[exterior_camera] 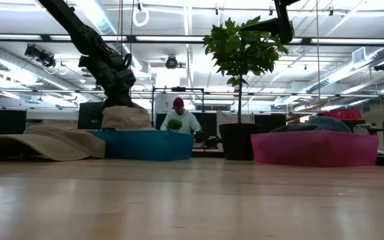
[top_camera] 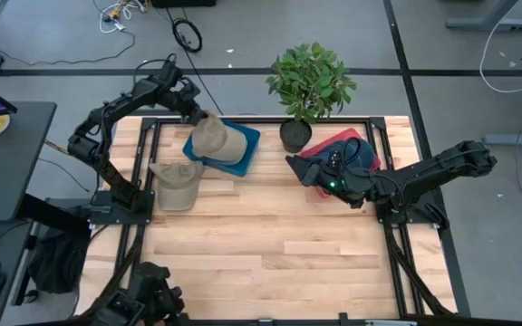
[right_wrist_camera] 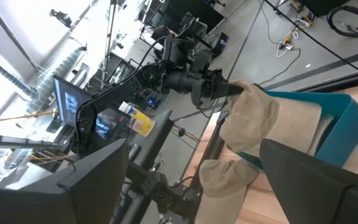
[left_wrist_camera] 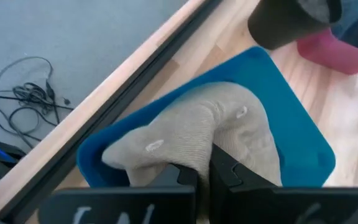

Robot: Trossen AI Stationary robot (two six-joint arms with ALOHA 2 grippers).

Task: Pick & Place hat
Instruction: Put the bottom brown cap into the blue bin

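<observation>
A tan hat (top_camera: 217,138) lies in the blue tray (top_camera: 247,149) at the table's far left; my left gripper (top_camera: 198,116) is shut on its raised crown, also seen in the left wrist view (left_wrist_camera: 216,134) and low view (exterior_camera: 125,117). A second tan hat (top_camera: 175,184) rests flat on the table just near of the tray. My right gripper (top_camera: 294,165) is open and empty, hovering beside the pink tray (top_camera: 333,143), which holds a dark hat (top_camera: 362,156). My left gripper pinches a bunched fold of the hat's crown (left_wrist_camera: 202,155) between its two fingers. The fingers come slanting down from the table's far-left side. The pinched part is pulled up into a peak while the rest of the hat (left_wrist_camera: 253,149) lies in the blue tray.
A potted plant (top_camera: 308,86) stands at the far edge between the two trays. Black frame rails (top_camera: 270,119) run along the table's edges. Bare wooden table (top_camera: 270,244) lies toward the near side. A person shows far off in the low view (exterior_camera: 179,119).
</observation>
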